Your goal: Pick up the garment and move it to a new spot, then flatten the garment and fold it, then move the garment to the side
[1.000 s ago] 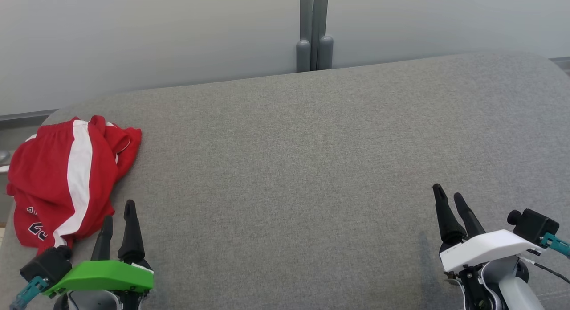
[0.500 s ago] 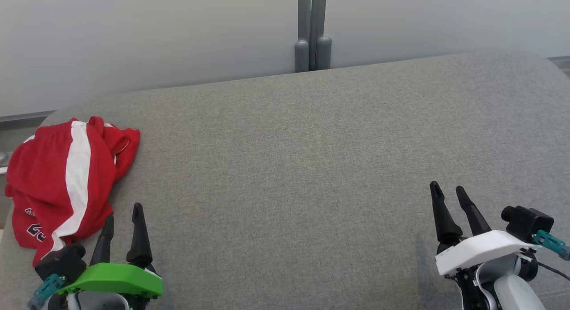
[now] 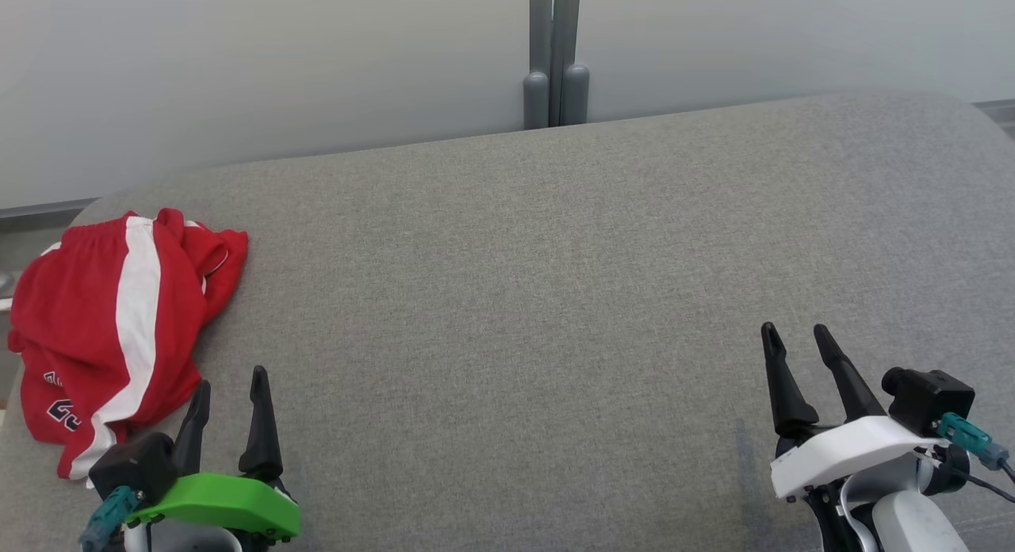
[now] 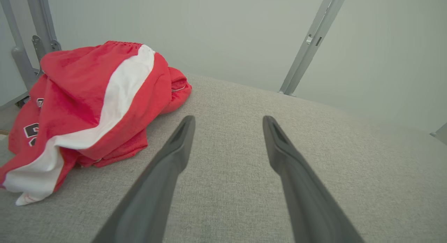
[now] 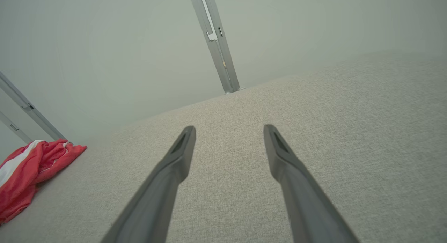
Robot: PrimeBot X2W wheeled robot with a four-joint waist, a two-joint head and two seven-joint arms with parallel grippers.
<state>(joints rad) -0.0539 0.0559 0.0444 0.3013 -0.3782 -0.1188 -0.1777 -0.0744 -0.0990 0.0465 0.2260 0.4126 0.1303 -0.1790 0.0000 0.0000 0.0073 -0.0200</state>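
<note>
Head view: garment [image 3: 79, 322] at left edge of surface [image 3: 515, 298]; broad expanse rightward.

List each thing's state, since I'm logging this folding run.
garment: crumpled in a heap, unfolded, at the left end of the cushion, not held.
left gripper: open, empty, beside the garment.
right gripper: open, empty, above bare cushion.

The left pincer [image 4: 228, 120] stands with dark fingers spread and empty over the grey table [image 4: 377, 166]. A crumpled red garment [image 4: 77, 96] with a white stripe lies at ten o'clock; a grey post [image 4: 307, 51] slants at one o'clock.
</note>
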